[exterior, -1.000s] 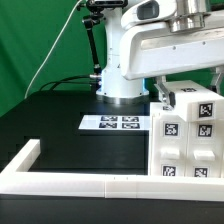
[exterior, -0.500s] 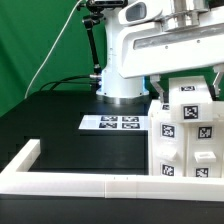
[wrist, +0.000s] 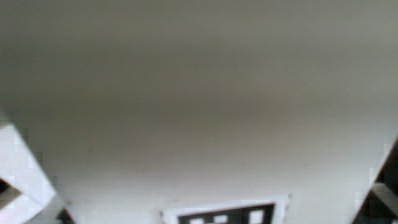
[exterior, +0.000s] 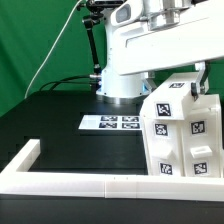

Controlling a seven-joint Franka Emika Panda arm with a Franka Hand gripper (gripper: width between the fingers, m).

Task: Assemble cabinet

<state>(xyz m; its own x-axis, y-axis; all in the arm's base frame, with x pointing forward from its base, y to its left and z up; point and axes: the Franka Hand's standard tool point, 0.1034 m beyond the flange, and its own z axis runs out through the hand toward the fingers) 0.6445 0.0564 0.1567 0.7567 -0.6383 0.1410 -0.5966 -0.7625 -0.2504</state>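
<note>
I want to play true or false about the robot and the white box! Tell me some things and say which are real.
1. The cabinet is tilted, not standing straight. True.
2. The marker board lies flat on the black table. True.
3. The marker board sits on top of the cabinet. False: it lies on the table, to the exterior view's left of the cabinet.
4. The background behind the robot is red. False: it is green.
5. The cabinet has black-and-white square tags on it. True.
6. The wrist view shows the whole table. False: a plain white surface fills nearly all of it.
</note>
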